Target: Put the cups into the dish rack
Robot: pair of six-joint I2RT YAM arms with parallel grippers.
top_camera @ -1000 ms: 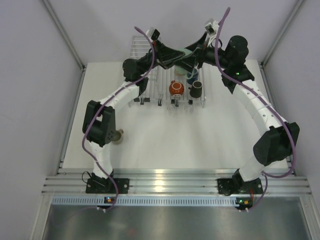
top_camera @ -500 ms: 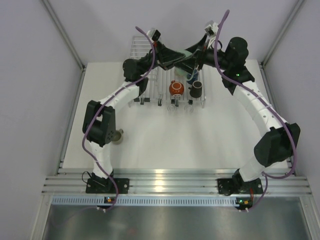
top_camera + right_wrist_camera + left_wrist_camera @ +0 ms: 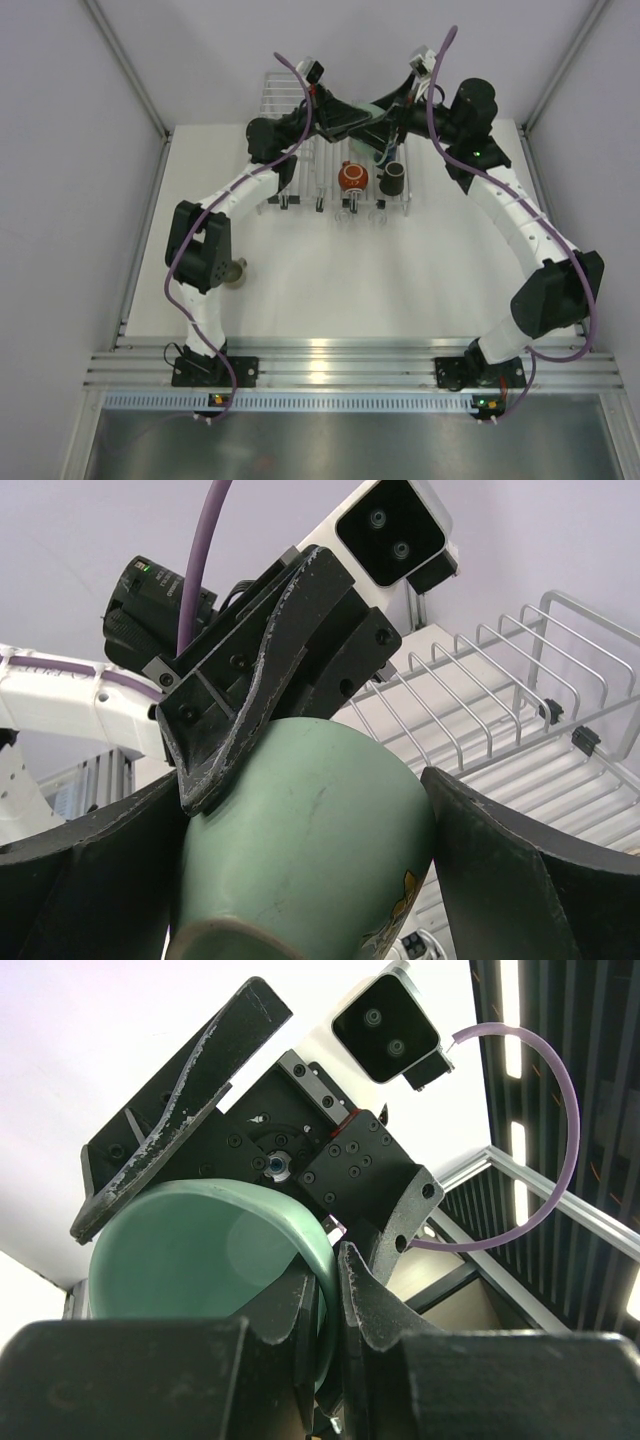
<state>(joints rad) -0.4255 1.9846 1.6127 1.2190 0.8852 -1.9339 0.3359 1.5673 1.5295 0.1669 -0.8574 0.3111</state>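
Handover, by the looks of it. Toward the table's left edge an olive-grey cup (image 3: 235, 271) sits loose, not racked yet. Up above the dish rack (image 3: 322, 165) at the far edge, the left gripper (image 3: 328, 1270) is pinched tight on the rim of the mint cup (image 3: 190, 1250), one finger inside and one outside, which leaves the body free. The right gripper (image 3: 308, 778) has its jaws spread wide either side of that body; can't tell if they're actually gripping. The orange-red cup (image 3: 351, 177) and brown cup (image 3: 395, 178) are already in the rack's right half.
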